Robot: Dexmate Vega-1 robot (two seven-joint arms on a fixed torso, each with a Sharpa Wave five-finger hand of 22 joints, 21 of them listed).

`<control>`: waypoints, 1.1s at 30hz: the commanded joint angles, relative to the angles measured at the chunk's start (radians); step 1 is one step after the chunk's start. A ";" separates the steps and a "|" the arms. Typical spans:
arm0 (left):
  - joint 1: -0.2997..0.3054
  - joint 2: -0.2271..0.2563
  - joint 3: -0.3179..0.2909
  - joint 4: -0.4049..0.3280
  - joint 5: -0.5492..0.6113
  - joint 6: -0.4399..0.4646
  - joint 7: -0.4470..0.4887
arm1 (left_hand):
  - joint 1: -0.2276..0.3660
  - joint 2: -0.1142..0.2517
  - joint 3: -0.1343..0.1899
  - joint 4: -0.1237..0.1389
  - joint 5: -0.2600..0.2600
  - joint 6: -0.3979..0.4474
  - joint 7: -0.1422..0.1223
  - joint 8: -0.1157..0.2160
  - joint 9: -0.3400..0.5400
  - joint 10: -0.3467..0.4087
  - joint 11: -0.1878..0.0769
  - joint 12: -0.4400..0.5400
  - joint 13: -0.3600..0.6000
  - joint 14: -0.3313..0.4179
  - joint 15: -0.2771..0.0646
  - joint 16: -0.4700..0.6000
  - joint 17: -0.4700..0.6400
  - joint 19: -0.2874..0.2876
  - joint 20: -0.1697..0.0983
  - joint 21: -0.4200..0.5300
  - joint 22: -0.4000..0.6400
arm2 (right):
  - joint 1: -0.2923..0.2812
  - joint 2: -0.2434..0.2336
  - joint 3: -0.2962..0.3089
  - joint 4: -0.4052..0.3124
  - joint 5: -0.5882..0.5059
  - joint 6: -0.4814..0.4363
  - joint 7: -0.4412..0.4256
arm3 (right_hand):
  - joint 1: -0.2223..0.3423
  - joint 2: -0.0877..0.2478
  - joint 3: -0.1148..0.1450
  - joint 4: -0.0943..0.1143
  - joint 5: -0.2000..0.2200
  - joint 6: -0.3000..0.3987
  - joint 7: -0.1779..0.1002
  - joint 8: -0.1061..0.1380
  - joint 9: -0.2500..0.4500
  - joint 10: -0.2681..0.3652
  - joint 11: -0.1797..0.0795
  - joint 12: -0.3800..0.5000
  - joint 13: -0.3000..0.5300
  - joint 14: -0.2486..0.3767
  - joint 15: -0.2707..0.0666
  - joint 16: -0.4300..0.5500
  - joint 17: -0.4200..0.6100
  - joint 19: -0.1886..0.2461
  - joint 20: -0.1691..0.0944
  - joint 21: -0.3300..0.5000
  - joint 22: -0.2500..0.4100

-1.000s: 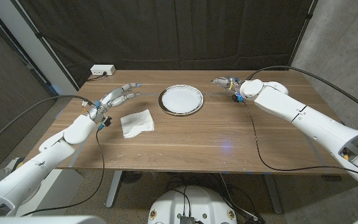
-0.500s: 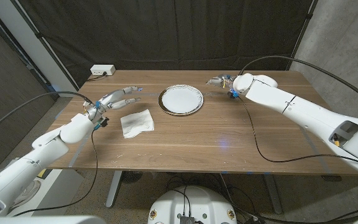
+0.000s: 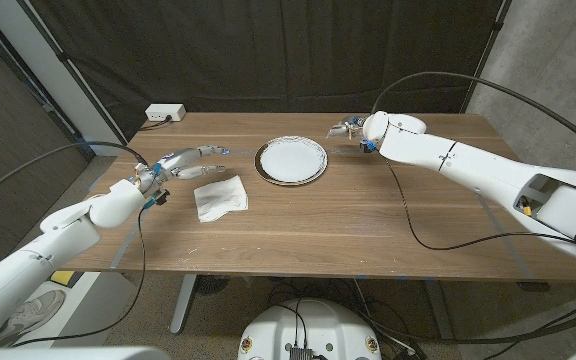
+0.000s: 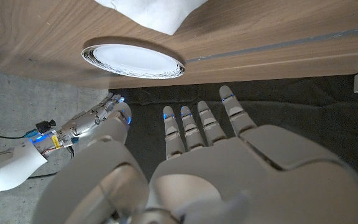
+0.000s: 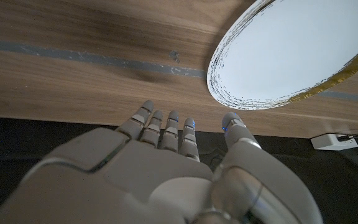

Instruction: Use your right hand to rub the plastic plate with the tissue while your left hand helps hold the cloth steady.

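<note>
A: Which step is in hand?

B: The opening one, by my reading. The tissue lies crumpled on the table, near and left of the plate, and nobody holds it. The right hand hovers just right of the plate's far side, fingers spread, holding nothing. The left hand hangs above the table just far-left of the tissue, fingers stretched out toward the plate, likewise released.

A: So no rubbing yet?

B: None that I can see. The plate sits bare, white with a darker rim, and the tissue is apart from it.

A: What does the next move call for?

B: I'd judge the left hand has to reach over the tissue, since it sits on that side. The left hand is already near enough to pin something down.

A: And the surroundings?

B: A wooden table with visible grain. Dark curtains hang behind it, a small white box sits at the far left corner, and black cables trail along both arms.
</note>
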 commanded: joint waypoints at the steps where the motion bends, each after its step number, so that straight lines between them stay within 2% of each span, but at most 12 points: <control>1: 0.029 0.064 -0.010 -0.039 0.060 0.025 -0.024 | 0.030 -0.010 0.006 -0.016 0.002 -0.030 -0.005 -0.015 0.002 -0.019 -0.005 -0.013 0.000 0.006 -0.019 -0.010 0.001 0.019 0.006 0.008 -0.001 | 0.094 0.042 -0.135 0.031 -0.119 -0.029 0.082 | 0.024 -0.001 0.012 -0.005 0.003 -0.010 0.000 -0.006 0.002 -0.023 -0.002 -0.006 -0.001 -0.005 -0.009 -0.001 0.000 0.000 -0.007 0.006 0.001; 3: 0.034 0.069 -0.012 -0.039 0.068 0.024 -0.018 | 0.034 -0.013 0.007 -0.018 0.003 -0.032 -0.005 -0.016 0.002 -0.027 -0.005 -0.016 0.000 0.004 -0.020 -0.011 0.000 0.020 0.007 0.007 -0.001 | 0.104 0.048 -0.151 0.036 -0.133 -0.028 0.093 | 0.034 -0.003 0.015 -0.009 0.003 -0.025 -0.002 -0.010 0.002 -0.038 -0.004 -0.009 -0.001 -0.007 -0.010 -0.001 -0.001 -0.001 -0.006 0.006 0.001; 7: 0.044 0.069 -0.011 -0.029 0.071 0.014 -0.005 | 0.060 -0.035 0.005 -0.024 0.005 -0.106 -0.006 -0.047 0.004 -0.077 -0.006 -0.036 0.002 -0.016 -0.024 -0.024 0.001 0.029 0.003 0.003 -0.004 | 0.123 0.064 -0.178 0.054 -0.153 -0.032 0.120 | 0.052 -0.008 0.016 -0.014 0.000 -0.056 -0.008 -0.016 0.002 -0.075 -0.009 -0.016 -0.001 -0.017 -0.016 -0.002 0.000 -0.003 -0.012 0.006 0.002; 11: 0.047 0.077 -0.001 -0.029 0.084 0.017 -0.017 | 0.068 -0.071 -0.015 -0.023 0.009 -0.166 -0.017 -0.068 0.005 -0.112 -0.010 -0.043 0.003 -0.048 -0.014 -0.035 0.000 0.023 -0.008 -0.007 -0.005 | 0.142 0.078 -0.199 0.081 -0.164 -0.010 0.151 | 0.052 -0.022 0.009 -0.015 -0.005 -0.067 -0.009 -0.017 0.002 -0.087 -0.014 -0.016 -0.001 -0.027 -0.017 -0.004 0.000 -0.012 -0.017 0.002 0.002; 14: 0.048 0.083 0.005 -0.033 0.103 0.018 -0.015 | 0.073 -0.095 -0.027 -0.026 0.013 -0.182 -0.013 -0.072 0.005 -0.127 -0.006 -0.045 0.003 -0.061 -0.009 -0.037 -0.001 0.013 -0.008 -0.014 -0.006 | 0.153 0.091 -0.212 0.107 -0.171 0.011 0.172 | 0.049 -0.033 0.001 -0.016 -0.010 -0.072 -0.006 -0.016 0.002 -0.091 -0.017 -0.014 -0.001 -0.032 -0.016 -0.004 0.001 -0.014 -0.017 0.002 0.002; 18: 0.049 0.089 0.010 -0.041 0.124 0.020 -0.008 | 0.082 -0.121 -0.041 -0.029 0.017 -0.170 -0.007 -0.065 0.005 -0.130 -0.005 -0.042 0.003 -0.066 -0.007 -0.037 -0.002 -0.005 -0.018 -0.026 -0.006 | 0.157 0.100 -0.217 0.133 -0.174 0.051 0.188 | 0.049 -0.038 -0.004 -0.016 -0.013 -0.073 -0.001 -0.014 0.002 -0.095 -0.007 -0.013 -0.001 -0.036 -0.012 -0.004 0.001 -0.016 -0.018 0.001 0.002; 19: 0.049 0.090 0.012 -0.043 0.123 0.023 -0.014 | 0.084 -0.126 -0.043 -0.029 0.018 -0.173 -0.010 -0.065 0.005 -0.129 -0.005 -0.040 0.003 -0.066 -0.007 -0.036 -0.002 -0.009 -0.019 -0.029 -0.006 | 0.157 0.101 -0.214 0.141 -0.169 0.066 0.195 | 0.051 -0.035 -0.005 -0.015 -0.014 -0.070 0.003 -0.012 0.002 -0.095 0.000 -0.012 -0.001 -0.037 -0.009 -0.003 0.001 -0.015 -0.017 0.002 0.002; 20: 0.041 0.086 0.020 -0.034 0.125 0.017 -0.016 | 0.088 -0.132 -0.047 -0.029 0.021 -0.174 -0.017 -0.066 0.005 -0.126 -0.002 -0.038 0.003 -0.070 -0.005 -0.037 -0.002 -0.017 -0.032 -0.034 -0.006 | 0.157 0.104 -0.211 0.158 -0.160 0.094 0.203 | 0.051 -0.030 -0.005 -0.012 -0.014 -0.060 0.004 -0.008 0.002 -0.095 0.002 -0.011 -0.001 -0.038 -0.008 -0.002 0.002 -0.015 -0.015 0.002 0.002; 21: 0.034 0.082 0.027 -0.025 0.124 0.013 -0.020 | 0.088 -0.132 -0.048 -0.028 0.021 -0.174 -0.019 -0.065 0.005 -0.126 0.001 -0.038 0.003 -0.070 -0.005 -0.037 -0.002 -0.019 -0.034 -0.035 -0.006 | 0.156 0.106 -0.209 0.165 -0.159 0.107 0.206 | 0.052 -0.019 -0.004 -0.006 -0.013 -0.058 0.003 -0.006 0.002 -0.102 -0.006 -0.011 -0.001 -0.046 -0.008 -0.003 0.003 -0.020 -0.017 0.000 0.003; 22: 0.028 0.078 0.033 -0.019 0.122 0.013 -0.026 | 0.085 -0.132 -0.053 -0.019 0.025 -0.198 -0.026 -0.074 0.005 -0.134 0.015 -0.039 0.002 -0.073 -0.004 -0.035 0.000 -0.029 -0.043 -0.041 -0.005 | 0.156 0.109 -0.209 0.172 -0.160 0.115 0.210 | 0.051 -0.016 -0.004 -0.005 -0.013 -0.057 0.003 -0.006 0.002 -0.104 -0.002 -0.011 -0.001 -0.048 -0.007 -0.003 0.004 -0.021 -0.018 0.000 0.003; 27: 0.009 0.075 0.064 -0.012 0.150 0.015 -0.034 | 0.075 -0.132 -0.072 0.001 0.035 -0.264 -0.028 -0.090 0.004 -0.181 0.004 -0.047 0.000 -0.125 0.012 -0.043 0.005 -0.074 -0.051 -0.065 -0.002 | 0.156 0.123 -0.208 0.198 -0.168 0.139 0.231 | 0.050 -0.008 -0.005 0.003 -0.013 -0.052 -0.001 -0.003 0.002 -0.106 0.000 -0.010 -0.001 -0.050 -0.007 0.000 0.005 -0.025 -0.017 0.000 0.004; 33: -0.010 0.069 0.093 -0.013 0.162 0.029 -0.055 | 0.081 -0.128 -0.072 0.001 0.039 -0.262 -0.024 -0.085 0.004 -0.187 0.009 -0.046 0.000 -0.130 0.014 -0.041 0.005 -0.082 -0.051 -0.069 -0.001 | 0.157 0.134 -0.207 0.219 -0.179 0.163 0.251 | 0.050 -0.005 -0.006 0.007 -0.012 -0.049 0.002 -0.003 0.002 -0.107 0.003 -0.008 -0.002 -0.052 -0.006 0.001 0.006 -0.026 -0.016 0.000 0.004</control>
